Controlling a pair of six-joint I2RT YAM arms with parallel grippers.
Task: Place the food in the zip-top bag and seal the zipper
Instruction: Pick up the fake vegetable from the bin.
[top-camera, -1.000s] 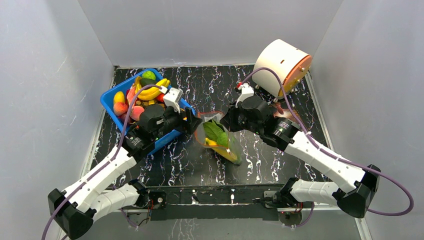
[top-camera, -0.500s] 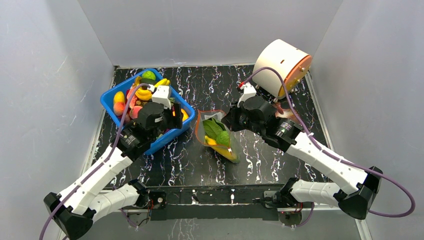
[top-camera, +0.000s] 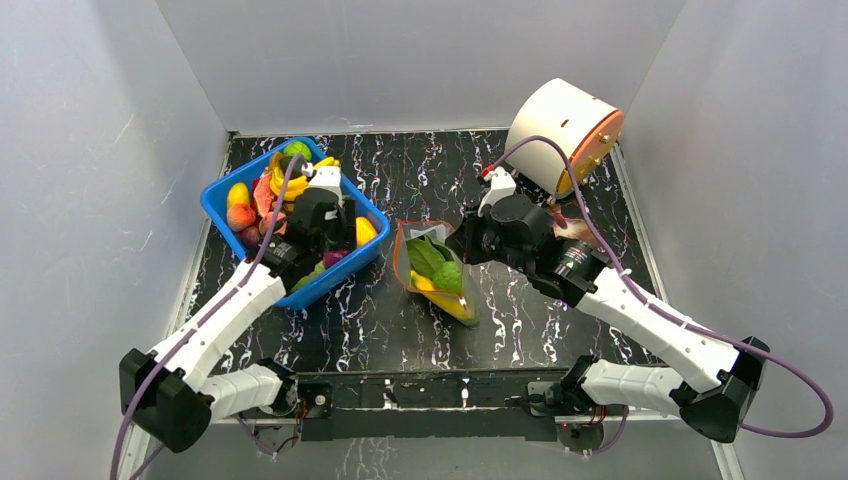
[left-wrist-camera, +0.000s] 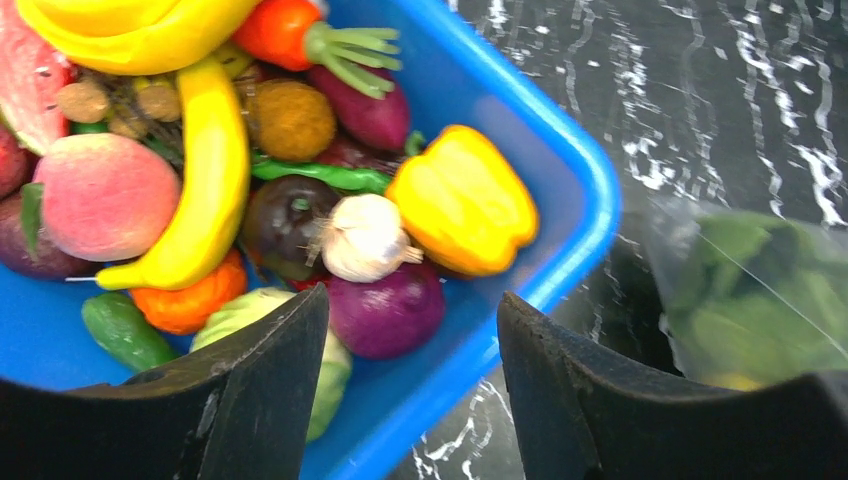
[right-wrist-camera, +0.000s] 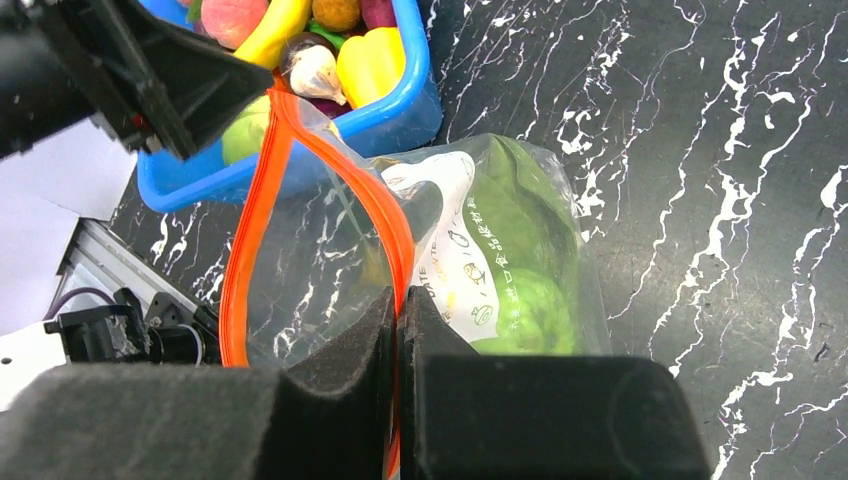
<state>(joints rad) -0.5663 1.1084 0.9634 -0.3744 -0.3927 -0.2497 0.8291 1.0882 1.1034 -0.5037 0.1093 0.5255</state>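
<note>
Zipper (right-wrist-camera: 262, 190) pinched tight in my right gripper (right-wrist-camera: 398, 300), so the zip-top bag (top-camera: 437, 272) gapes mid-counter (top-camera: 430, 165), lettuce (right-wrist-camera: 520, 250) inside. My left gripper (left-wrist-camera: 410, 330) hovers, jaws apart, above the blue basket (left-wrist-camera: 575, 190) at far left, probably for the bell pepper (left-wrist-camera: 462, 200).

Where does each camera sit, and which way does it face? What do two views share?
Top external: above and behind the robot, looking down; left arm, right arm, blue basket, zip-top bag show.
Left wrist: on the left arm, looking down into the basket; open left gripper shows.
Right wrist: on the right arm, facing the bag's mouth; right gripper shut on the zipper.
Shared: both wrist views show the yellow bell pepper and the bag.
</note>
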